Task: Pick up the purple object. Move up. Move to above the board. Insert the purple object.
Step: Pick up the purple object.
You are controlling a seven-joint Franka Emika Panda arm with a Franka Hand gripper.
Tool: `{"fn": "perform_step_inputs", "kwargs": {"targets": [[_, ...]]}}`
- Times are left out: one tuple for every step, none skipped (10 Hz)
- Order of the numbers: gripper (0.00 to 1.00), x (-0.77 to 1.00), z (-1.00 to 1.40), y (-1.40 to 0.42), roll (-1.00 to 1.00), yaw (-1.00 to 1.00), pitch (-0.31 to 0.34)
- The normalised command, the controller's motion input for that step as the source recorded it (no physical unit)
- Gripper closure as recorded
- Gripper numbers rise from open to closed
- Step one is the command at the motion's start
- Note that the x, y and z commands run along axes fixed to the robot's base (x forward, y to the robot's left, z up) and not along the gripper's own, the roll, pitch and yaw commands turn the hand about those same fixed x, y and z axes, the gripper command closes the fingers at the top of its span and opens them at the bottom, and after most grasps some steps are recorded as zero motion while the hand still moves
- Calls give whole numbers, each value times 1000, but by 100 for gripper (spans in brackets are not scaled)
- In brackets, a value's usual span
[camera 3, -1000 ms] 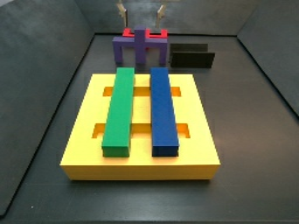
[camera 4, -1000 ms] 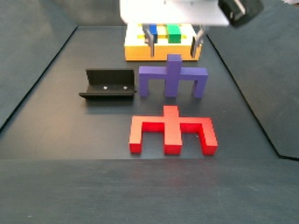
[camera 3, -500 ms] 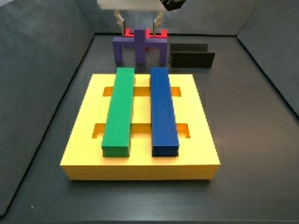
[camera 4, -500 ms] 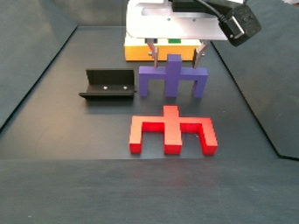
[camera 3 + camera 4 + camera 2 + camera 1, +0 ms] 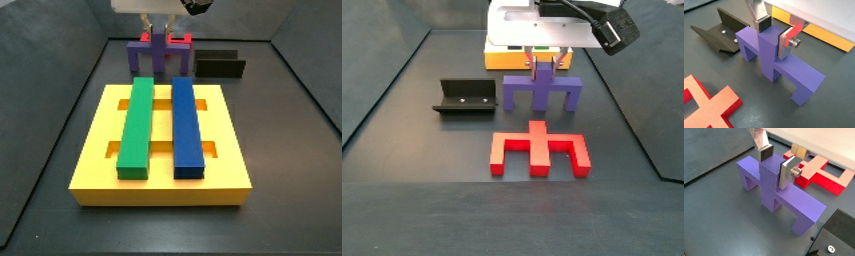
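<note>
The purple object (image 5: 774,190) lies on the floor between the board (image 5: 160,160) and the red piece (image 5: 540,152); the gripper (image 5: 774,34) straddles its central post, plates now clamped; pick-up underway; lifting comes next.

**Four cameras, two pairs**

Both side views look down along the floor from opposite ends: one over the yellow board (image 5: 162,140), one over the red piece (image 5: 540,152). Both wrist views sit close above the gripper (image 5: 776,164), facing the purple object (image 5: 774,62), which all four share.
</note>
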Motion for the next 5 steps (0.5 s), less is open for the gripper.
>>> {"fn": "perform_step_inputs", "kwargs": {"targets": [[100, 0, 0, 0, 0, 0, 0], [100, 0, 0, 0, 0, 0, 0], [100, 0, 0, 0, 0, 0, 0], [100, 0, 0, 0, 0, 0, 0], [100, 0, 0, 0, 0, 0, 0]]}}
